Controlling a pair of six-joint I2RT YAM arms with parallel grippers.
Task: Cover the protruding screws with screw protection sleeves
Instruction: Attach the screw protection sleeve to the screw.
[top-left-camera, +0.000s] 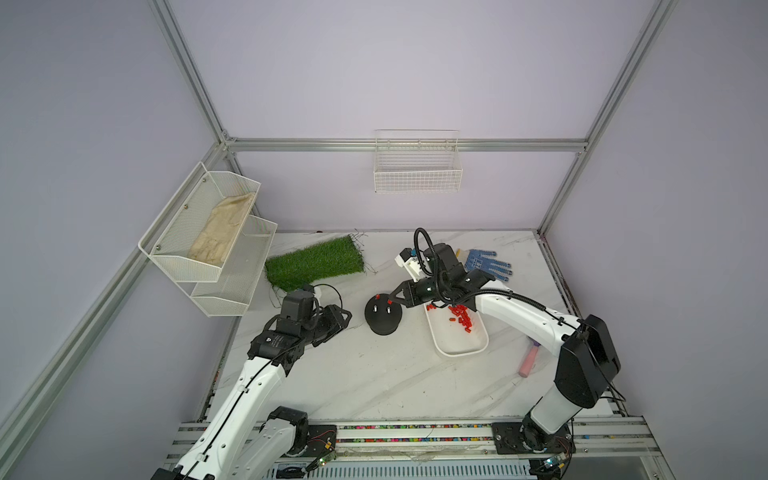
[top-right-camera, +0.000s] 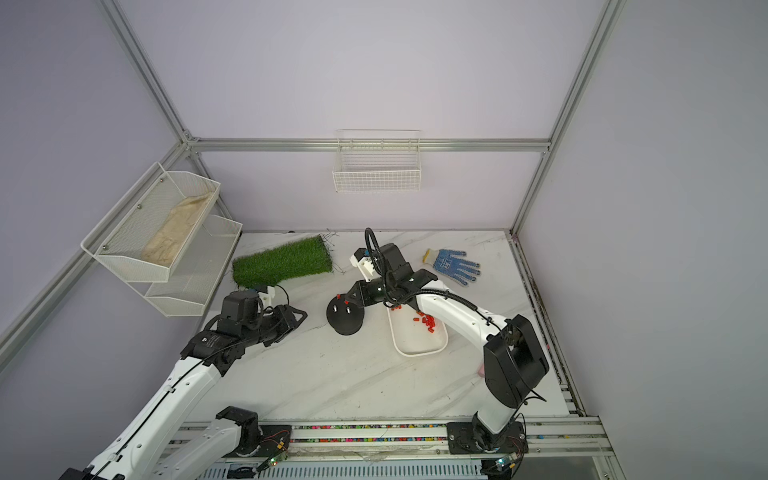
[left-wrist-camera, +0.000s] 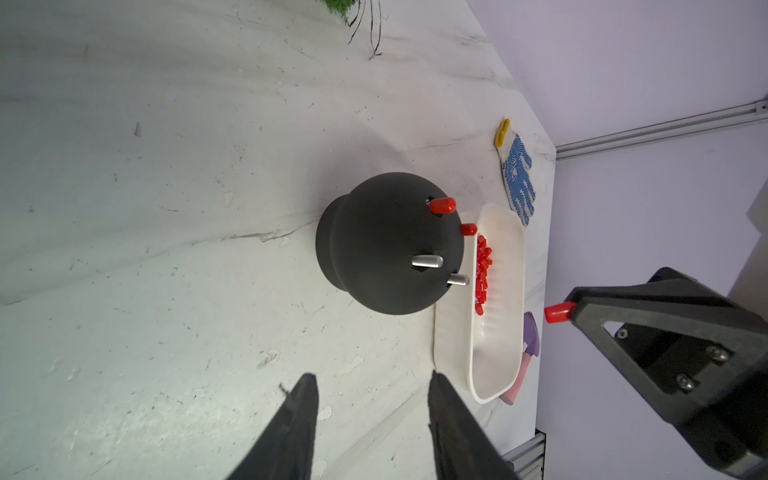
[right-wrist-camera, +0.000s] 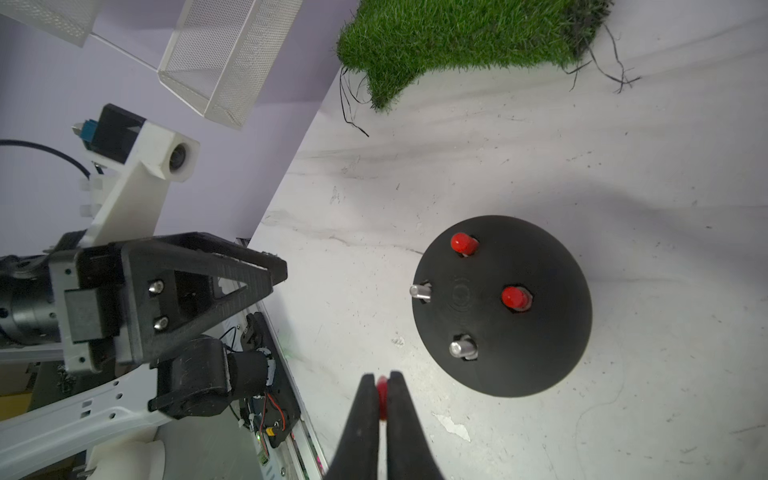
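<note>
Marble table: base, tray, turf, glove

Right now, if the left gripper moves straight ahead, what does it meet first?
Probably the black dome base, directly ahead of the left gripper; nothing shows between them, though depth is unclear.

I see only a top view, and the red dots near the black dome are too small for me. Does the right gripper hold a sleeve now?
Observer: Yes. The right wrist view shows the right gripper shut on one red sleeve.
Operator: How many screws are bare?
Observer: Two. In that view two bare screws stand on the dome; the two capped screws are already covered.
Operator: Is the left gripper free?
Observer: Yes. The left wrist view shows the left gripper open, with nothing between its jaws.
</note>
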